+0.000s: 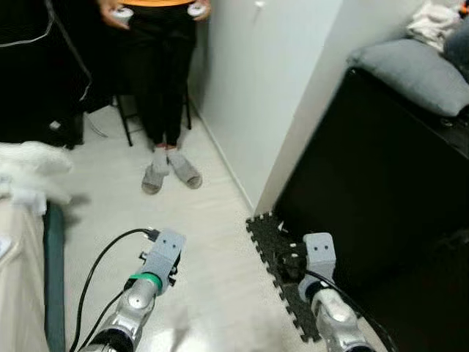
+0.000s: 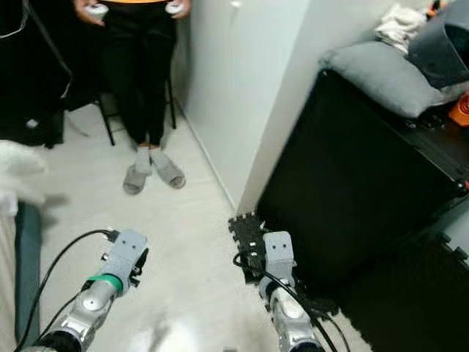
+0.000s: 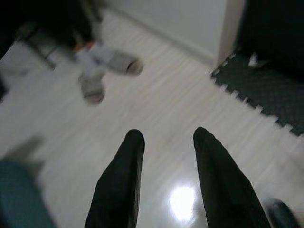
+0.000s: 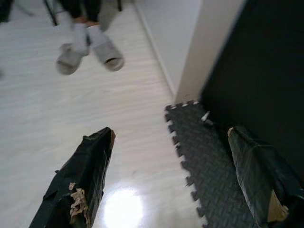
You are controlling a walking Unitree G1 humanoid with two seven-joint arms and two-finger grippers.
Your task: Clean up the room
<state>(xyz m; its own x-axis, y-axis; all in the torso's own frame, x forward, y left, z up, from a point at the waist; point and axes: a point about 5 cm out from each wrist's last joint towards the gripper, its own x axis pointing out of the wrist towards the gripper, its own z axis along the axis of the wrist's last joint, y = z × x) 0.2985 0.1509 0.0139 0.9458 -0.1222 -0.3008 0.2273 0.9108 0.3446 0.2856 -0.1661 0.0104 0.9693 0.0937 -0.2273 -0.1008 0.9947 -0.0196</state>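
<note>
Head views: two arms reach over pale floor (image 1: pixel 212 242), the left gripper (image 3: pixel 166 142) at 7 o'clock and the right gripper (image 4: pixel 171 142) at 5 o'clock. One person sits on a chair (image 1: pixel 124 117) at 11 o'clock, wearing two grey slippers (image 1: pixel 170 174) and holding two white controllers (image 1: pixel 121 12). One black foam mat (image 1: pixel 275 253) lies by a black cabinet (image 1: pixel 381 183); one grey cushion (image 1: pixel 414 70) lies on top at 2 o'clock.

Left wrist view: two fingers (image 3: pixel 121 185) spread apart, empty, above the floor.

Right wrist view: two fingers (image 4: pixel 85 175) wide apart, empty; one small white scrap (image 4: pixel 205 116) lies on the mat.
</note>
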